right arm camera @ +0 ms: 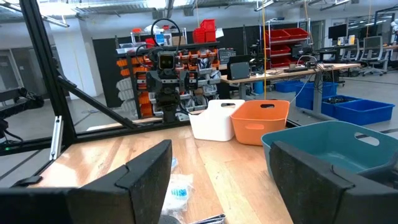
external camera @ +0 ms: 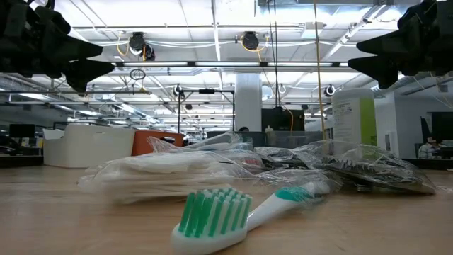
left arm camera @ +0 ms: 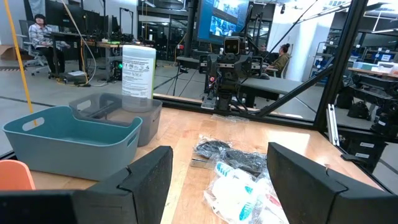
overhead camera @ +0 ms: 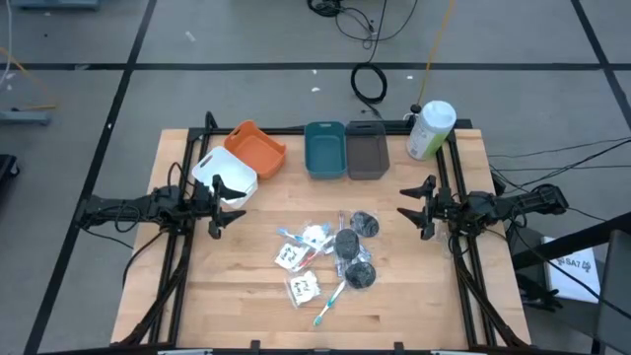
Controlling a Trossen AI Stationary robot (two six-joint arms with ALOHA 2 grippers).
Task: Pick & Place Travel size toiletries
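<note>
The travel size toiletries lie in a heap on the table's middle: white clear-wrapped packets (overhead camera: 296,254), dark grey round discs (overhead camera: 357,273), a small silver tube (overhead camera: 341,218) and teal-white toothbrushes (overhead camera: 330,303). One toothbrush (external camera: 233,212) lies nearest in the low view. My left gripper (overhead camera: 225,202) stands open at the table's left, held level above the table, left of the heap. My right gripper (overhead camera: 412,208) stands open at the right, also above the table. Neither has anything between its fingers.
Along the far edge stand a white bin (overhead camera: 226,176), an orange bin (overhead camera: 256,149), a teal bin (overhead camera: 325,150) and a grey bin (overhead camera: 368,153). A big white-and-green bottle (overhead camera: 431,129) stands at the far right corner. Bare wood lies around the heap.
</note>
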